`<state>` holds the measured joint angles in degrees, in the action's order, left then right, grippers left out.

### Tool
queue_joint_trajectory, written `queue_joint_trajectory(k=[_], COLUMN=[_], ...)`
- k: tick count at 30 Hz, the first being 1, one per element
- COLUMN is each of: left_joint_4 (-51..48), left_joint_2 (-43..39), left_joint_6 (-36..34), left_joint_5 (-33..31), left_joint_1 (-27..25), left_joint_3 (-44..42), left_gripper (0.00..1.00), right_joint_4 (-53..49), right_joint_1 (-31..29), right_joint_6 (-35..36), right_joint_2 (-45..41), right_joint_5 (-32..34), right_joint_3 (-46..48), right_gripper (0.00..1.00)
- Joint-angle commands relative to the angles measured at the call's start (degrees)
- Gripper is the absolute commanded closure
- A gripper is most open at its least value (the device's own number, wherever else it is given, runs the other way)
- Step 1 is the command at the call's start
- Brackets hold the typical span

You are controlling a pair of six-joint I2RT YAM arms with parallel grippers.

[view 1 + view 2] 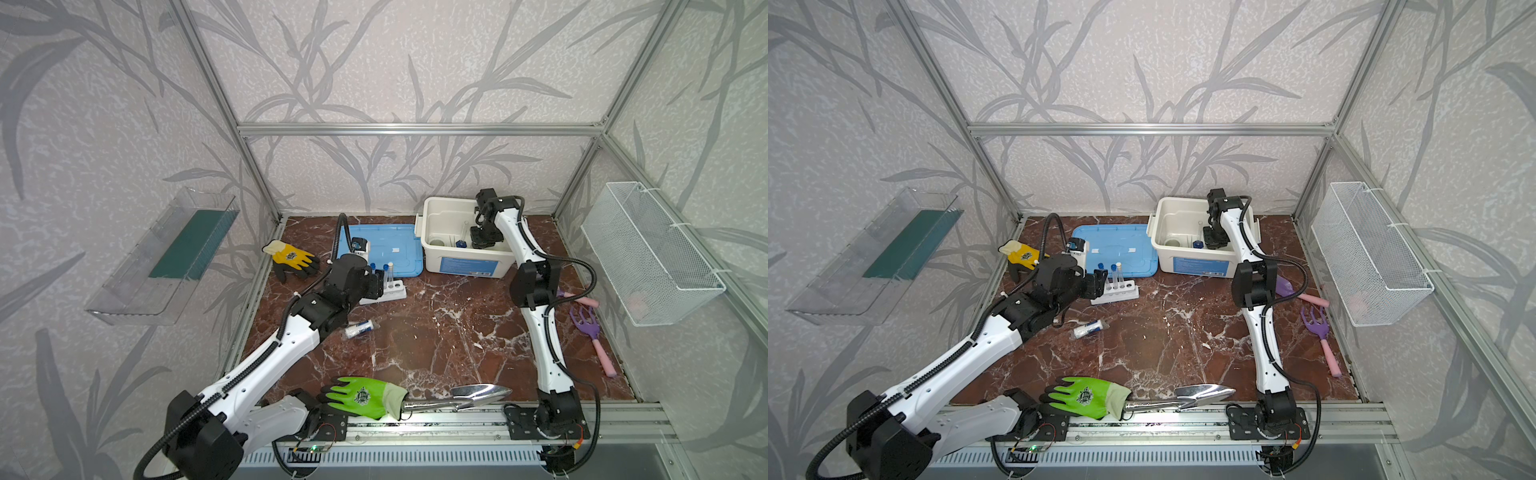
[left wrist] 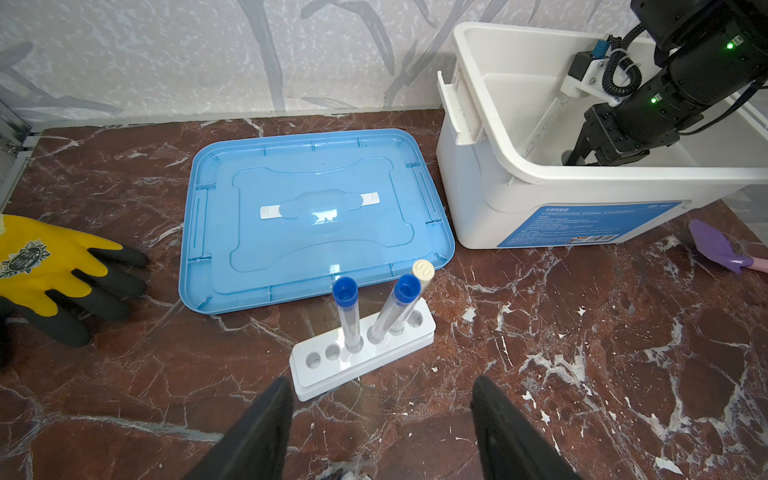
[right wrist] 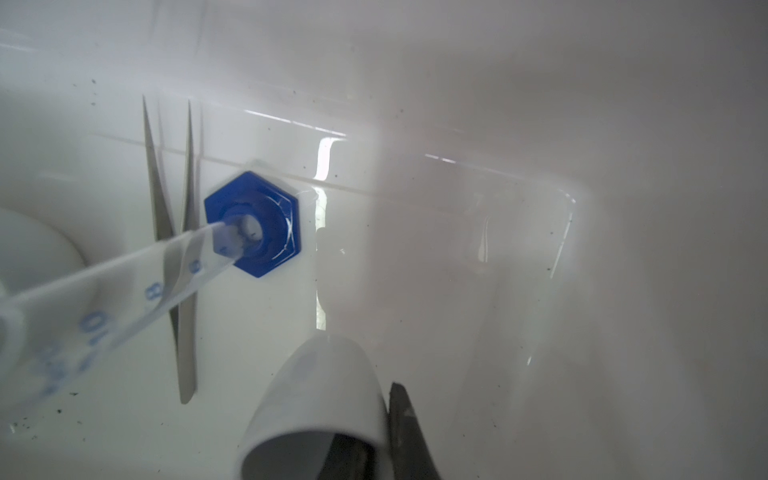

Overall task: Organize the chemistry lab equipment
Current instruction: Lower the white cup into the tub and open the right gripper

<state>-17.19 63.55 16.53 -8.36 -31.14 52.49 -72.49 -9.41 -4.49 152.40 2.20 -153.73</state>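
Right wrist view: right gripper (image 3: 374, 432) is clamped on the wall of the cup (image 3: 320, 386) inside the white bin (image 3: 498, 249), beside the tweezers (image 3: 185, 353). Cup judged light, rigid, smooth; rim pinch appropriate. The left gripper (image 2: 380, 382) stands with jaws apart near the rack (image 2: 361, 361).

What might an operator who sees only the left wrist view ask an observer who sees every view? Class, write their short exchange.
Operator: Is the right pincer holding anything inside the white bin?
Observer: Yes; the right wrist view shows it shut on the wall of a white cup.
Operator: What else is in there?
Observer: Thin metal tweezers lie flat on the bin floor, beside a clear graduated cylinder with a blue hexagonal base.
Operator: Anything on the table outside my frame?
Observer: In both top views a small bottle lies on its side close to the left arm.
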Motion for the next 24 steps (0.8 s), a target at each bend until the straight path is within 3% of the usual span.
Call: queue_joint_trajectory(k=[1,24], left_joint_4=[-0.50,0.12], left_joint_2=[0.33,1.57], left_joint_6=[0.16,-0.31], left_joint_5=[-0.21,0.27], left_joint_1=[-0.07,-0.02], left_joint_3=[1.95,2.34], left_gripper=[0.31,0.31], right_joint_4=[0.07,1.04], right_joint_1=[0.18,0.36], right_joint_6=[-0.64,-1.00], right_joint_2=[1.84,3.69], right_joint_5=[-0.59,-0.96], right_joint_3=[0.26,0.79], right_gripper=[0.99,0.90])
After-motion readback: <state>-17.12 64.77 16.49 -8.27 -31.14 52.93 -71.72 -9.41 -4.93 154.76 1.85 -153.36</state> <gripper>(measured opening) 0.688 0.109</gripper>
